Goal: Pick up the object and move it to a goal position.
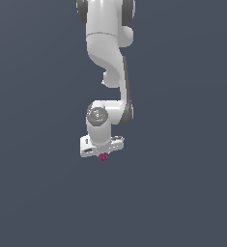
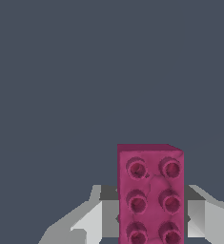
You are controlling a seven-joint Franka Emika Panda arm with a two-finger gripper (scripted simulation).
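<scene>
The object is a magenta-red studded block [image 2: 150, 195] with faint darker marks. In the wrist view it stands lengthwise between my two white fingers [image 2: 92, 220], and the grey pads lie against both of its long sides. My gripper [image 2: 150, 209] is shut on it. In the exterior view the block [image 1: 104, 156] shows as a tiny magenta spot just under the white gripper [image 1: 102, 150], near the middle of the picture. The fingertips are hidden there behind the hand.
The white arm [image 1: 107, 58] comes down from the top of the exterior view. All around is a plain dark blue-grey surface [image 1: 182, 193] with no other objects or edges in view.
</scene>
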